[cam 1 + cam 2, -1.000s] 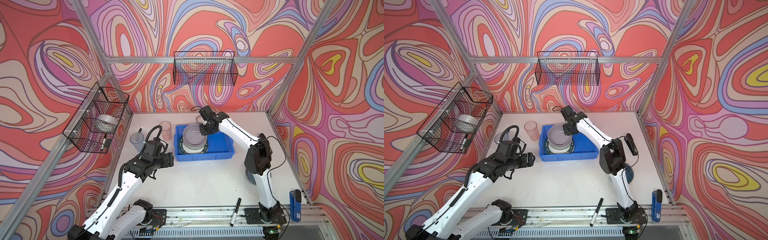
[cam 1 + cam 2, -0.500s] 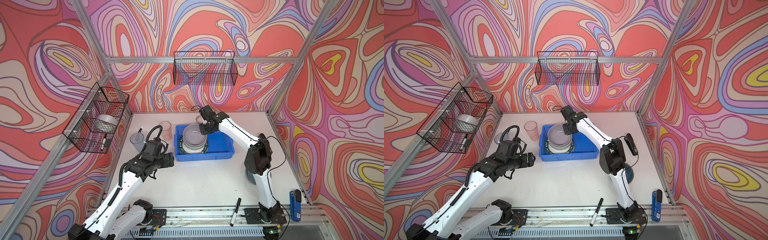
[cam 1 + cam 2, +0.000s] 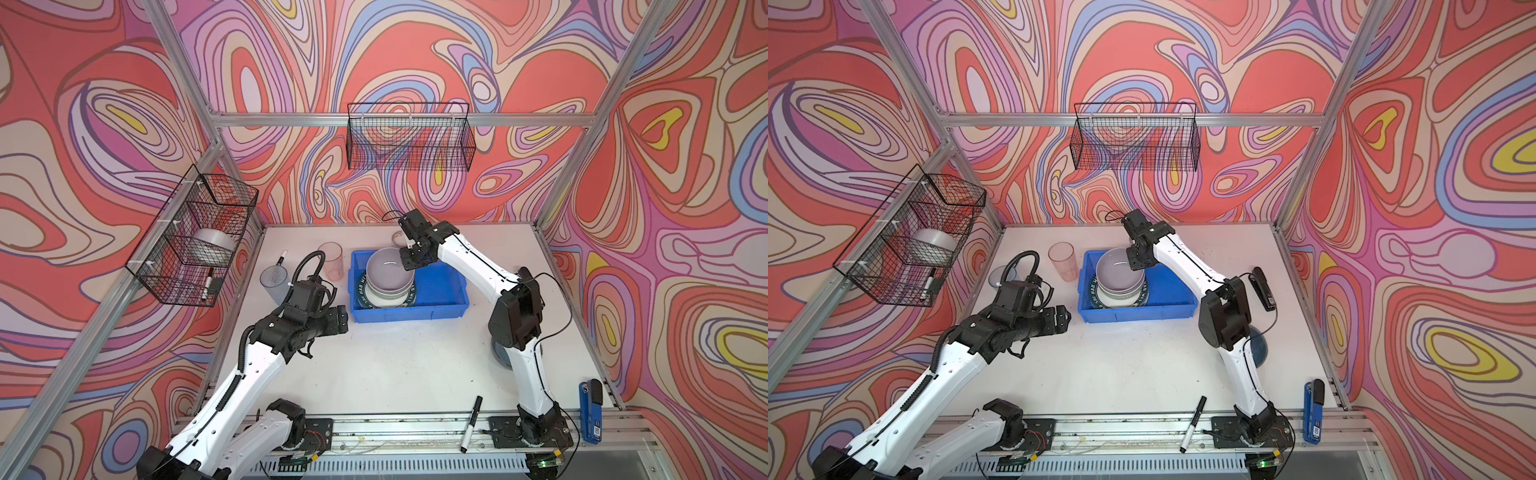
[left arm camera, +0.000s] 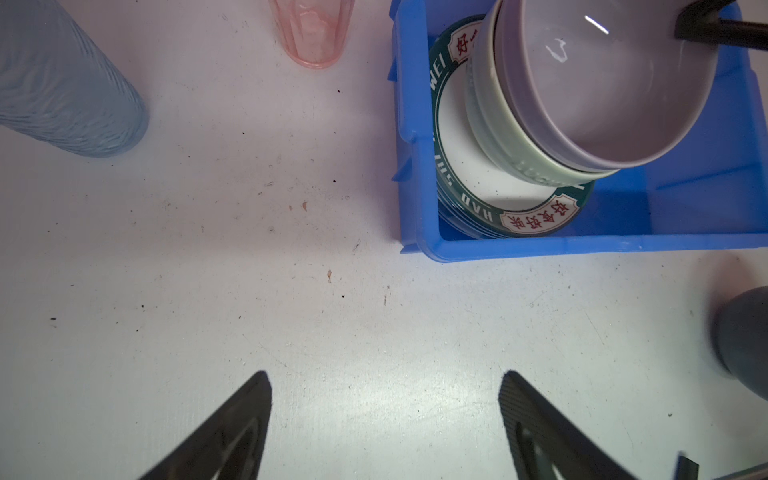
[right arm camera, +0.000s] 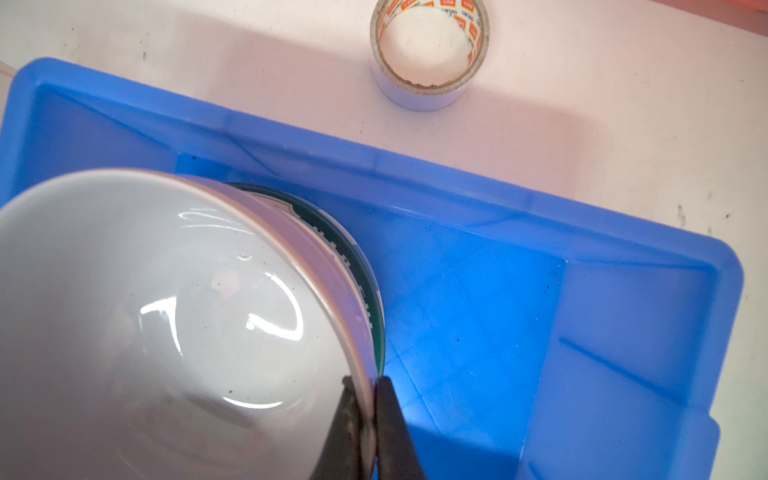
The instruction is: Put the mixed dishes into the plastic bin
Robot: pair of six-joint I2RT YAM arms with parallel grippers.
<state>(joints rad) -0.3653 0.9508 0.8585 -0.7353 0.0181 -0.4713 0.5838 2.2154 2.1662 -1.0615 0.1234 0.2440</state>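
Observation:
The blue plastic bin (image 3: 440,291) holds a stack at its left end. A lavender bowl (image 3: 386,270) sits nested in a pale green bowl (image 4: 511,158), on white plates with a dark lettered rim (image 4: 478,183). My right gripper (image 5: 365,380) is shut on the lavender bowl's right rim, one finger inside and one outside. My left gripper (image 4: 384,376) hangs open and empty over bare table, left of the bin's front corner. A pink tumbler (image 3: 331,261) and a bluish tumbler (image 3: 274,282) stand left of the bin. A dark blue bowl (image 3: 1258,340) lies partly hidden behind my right arm.
A tape roll (image 5: 430,54) stands just behind the bin. Black wire baskets hang on the back wall (image 3: 409,137) and the left wall (image 3: 195,237). A marker (image 3: 471,424) and a blue stapler (image 3: 591,409) lie at the front edge, and a black stapler (image 3: 1262,289) lies at the right.
My right gripper's fingers have closed onto the lavender bowl's rim. Neither arm has visibly shifted, and the left gripper stays open.

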